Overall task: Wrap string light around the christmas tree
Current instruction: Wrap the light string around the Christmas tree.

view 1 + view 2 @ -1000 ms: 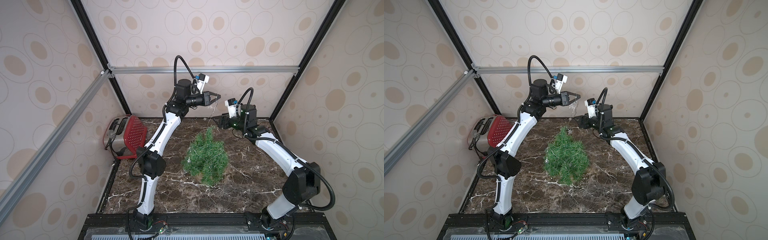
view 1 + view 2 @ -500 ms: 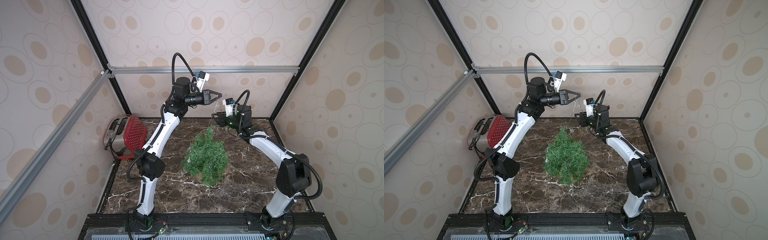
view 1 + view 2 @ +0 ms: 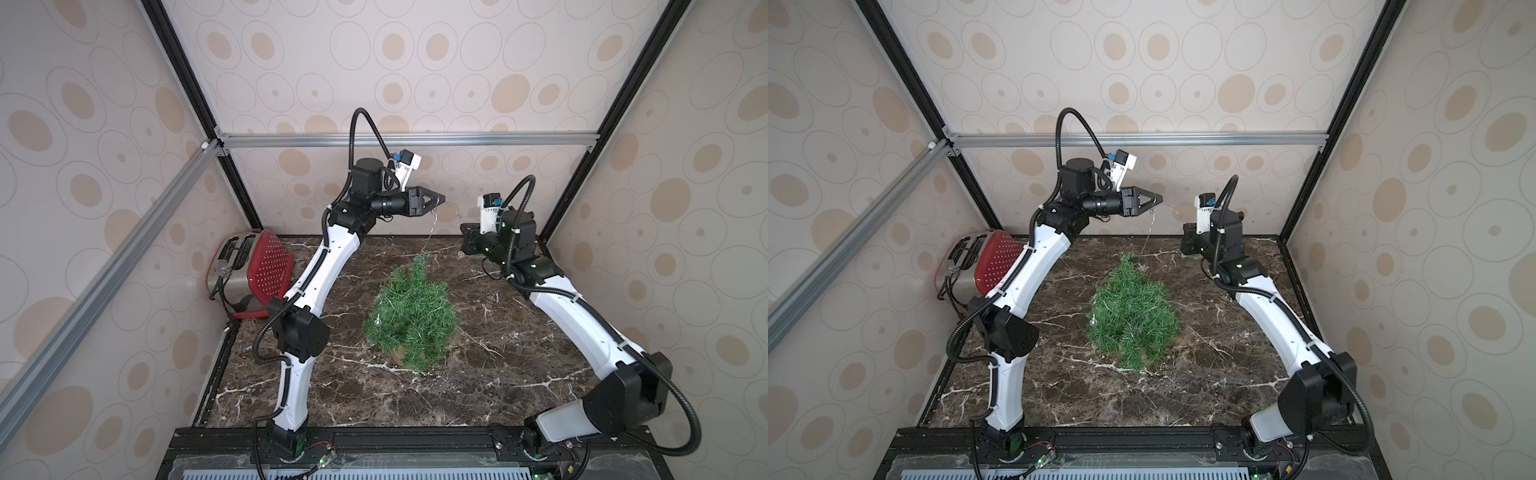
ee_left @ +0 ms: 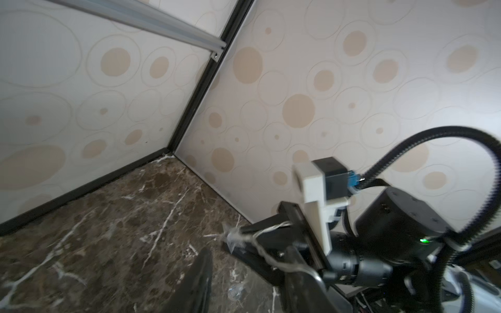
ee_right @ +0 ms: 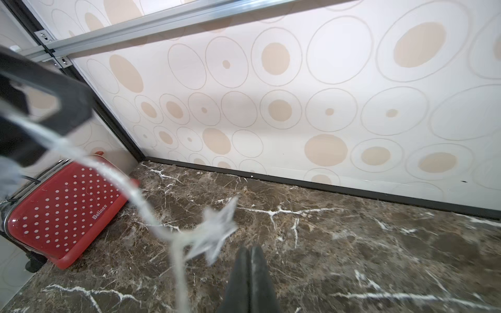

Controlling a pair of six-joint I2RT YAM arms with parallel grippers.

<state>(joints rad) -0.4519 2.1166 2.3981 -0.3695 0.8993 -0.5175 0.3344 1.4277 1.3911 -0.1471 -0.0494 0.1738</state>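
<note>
**Left wrist view: right gripper [image 4: 231, 239] closed beside the string light [image 4: 273, 227]**

The right gripper's fingers [image 5: 250, 271] are pressed flat together. The silvery wire passes beside them, and a clear bulb is beside their tip. The left gripper [image 3: 441, 198] is partly open: in its own wrist view one finger [image 4: 200, 273] sits well off to the side. In the right wrist view the blurred wire runs off this gripper's finger, but whether it rests on it cannot be told.

Both grippers are raised above the back of the tabletop [image 3: 498, 345], tips pointing at each other, near but apart. In both top views one strand drops from the left gripper's tip to the pointed top of the christmas tree [image 3: 411, 316], and another crosses toward the right gripper.

The tree stands mid-table between the two arms. More wire is threaded through its branches, and one bulb shows at their edge on the left arm's side. A red dotted toaster [image 3: 253, 274] sits in the back corner beside the left arm.
</note>
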